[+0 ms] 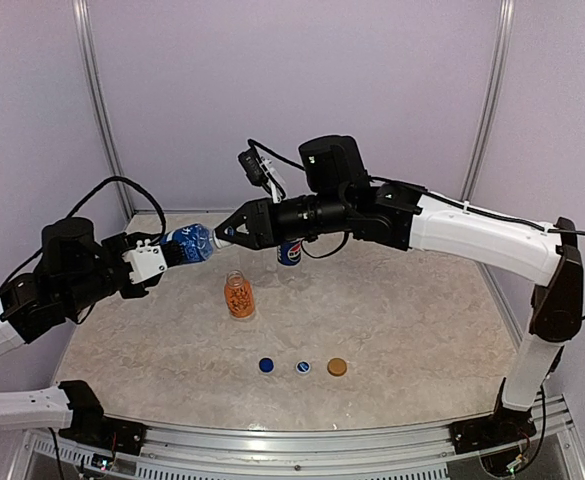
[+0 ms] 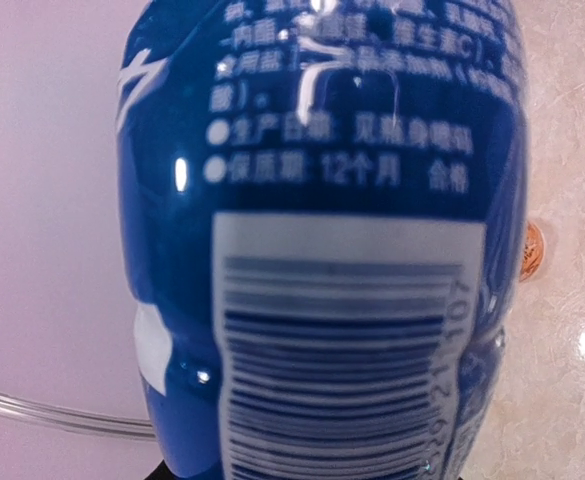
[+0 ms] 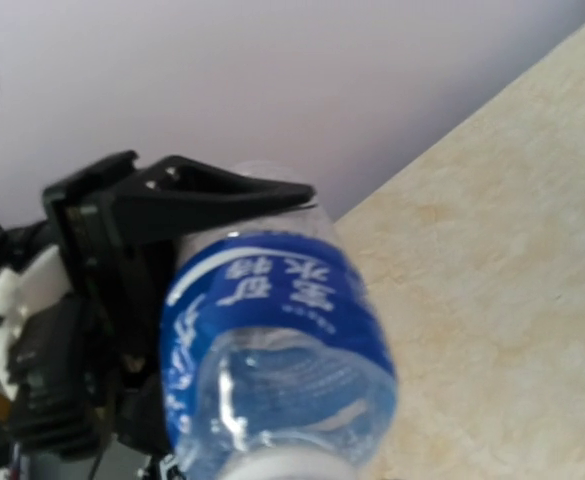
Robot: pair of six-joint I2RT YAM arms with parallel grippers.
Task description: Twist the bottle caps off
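Note:
The clear bottle with the bright-blue label (image 1: 189,243) is held lying sideways above the table's back left. My left gripper (image 1: 169,252) is shut on its body; the label (image 2: 322,250) fills the left wrist view and hides the fingers. My right gripper (image 1: 226,236) meets the bottle's neck end, its fingers closed round the pale cap (image 3: 272,468). The right wrist view shows the bottle (image 3: 272,330) and a black left finger (image 3: 182,195). The short orange bottle (image 1: 238,294) stands uncapped mid-table. The Pepsi bottle (image 1: 290,252) stands behind my right arm. The clear unlabelled bottle is out of view.
Three loose caps lie in a row near the front: blue (image 1: 266,365), white and blue (image 1: 302,367), gold (image 1: 337,367). A small orange shape (image 2: 532,250) shows past the bottle in the left wrist view. Lilac walls close the back and sides.

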